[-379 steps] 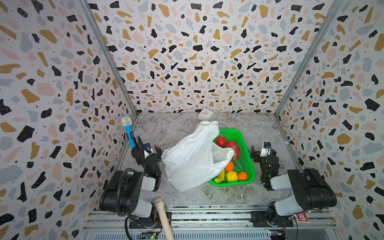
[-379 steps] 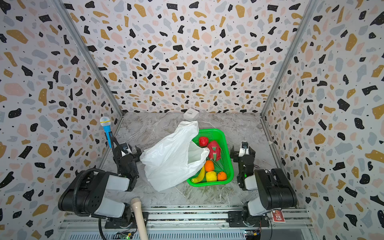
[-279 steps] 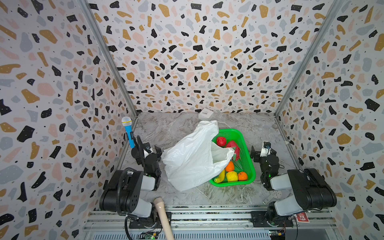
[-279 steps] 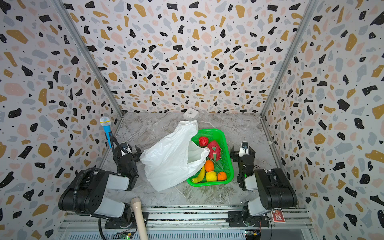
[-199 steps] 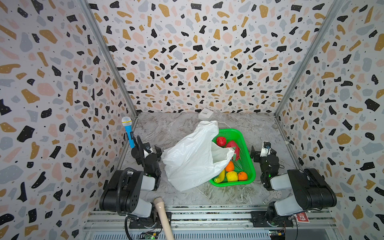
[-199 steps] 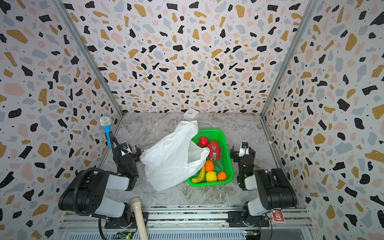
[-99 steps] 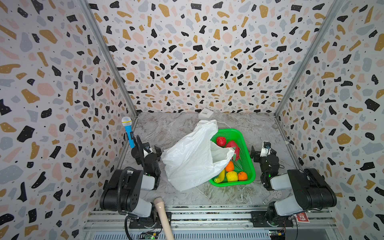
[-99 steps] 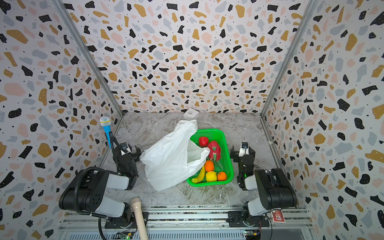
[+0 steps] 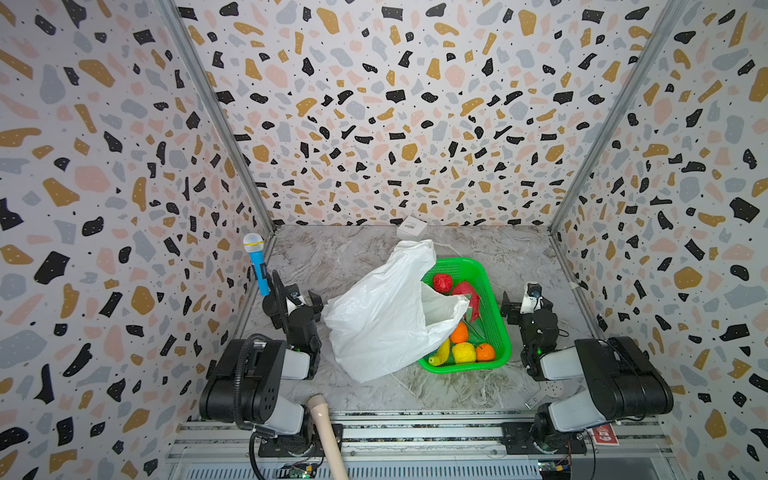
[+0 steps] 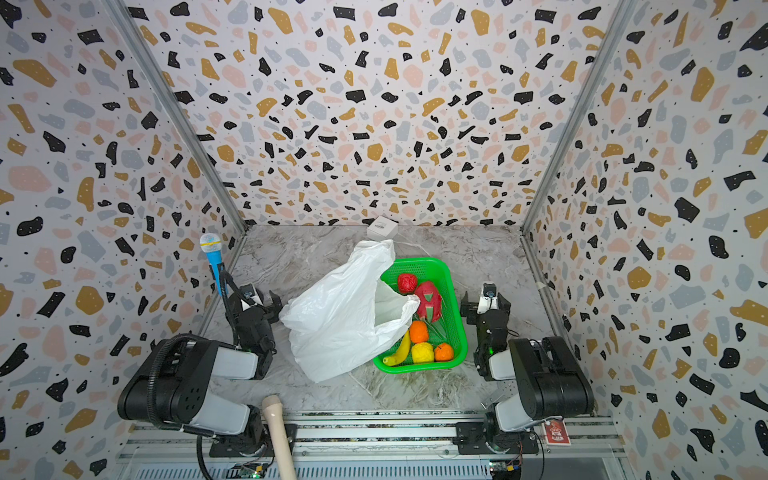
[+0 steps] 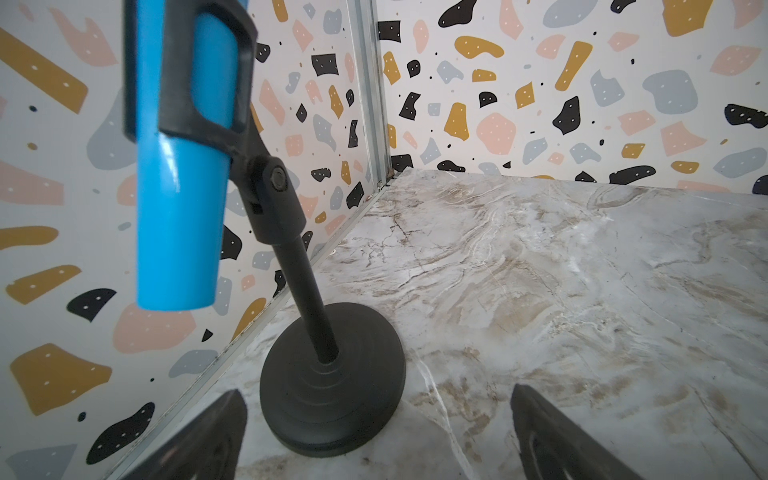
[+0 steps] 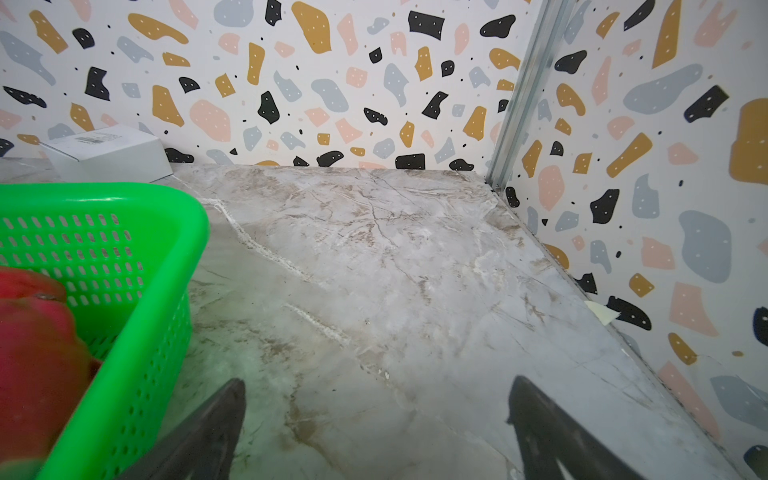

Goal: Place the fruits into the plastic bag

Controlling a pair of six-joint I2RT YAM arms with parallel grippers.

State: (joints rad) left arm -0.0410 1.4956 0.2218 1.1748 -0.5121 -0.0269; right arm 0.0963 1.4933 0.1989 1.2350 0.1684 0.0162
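Zero fruits are bagged yet, as far as can be judged. The large crinkly white translucent plastic bag [image 9: 382, 320] is slumped on the grey marbled tabletop [image 9: 332, 257] left of centre. Its mouth is draped over the left rim of the green mesh plastic basket [image 9: 496, 307]. Nothing coloured is seen through it, though its inside is partly hidden.

Six toy fruits [image 10: 417, 331] are counted in the basket:
- a yellow banana [image 9: 441, 354]
- a bumpy red ball [image 9: 442, 282]
- an orange round [image 9: 459, 332]
- a bumpy yellow lemon [image 9: 464, 353]
- a red dragon fruit [image 9: 471, 299]
- a second orange round [image 9: 484, 352]

So pretty much the whole lot is left to be moved.

The left gripper [image 9: 296, 296] is parked by the blue toy microphone on its black stand [image 9: 258, 266] at the left wall. It is spread fully, and nothing is held or touched. The right gripper [image 9: 525, 298], just right of the basket, is spread just as wide and is empty too.
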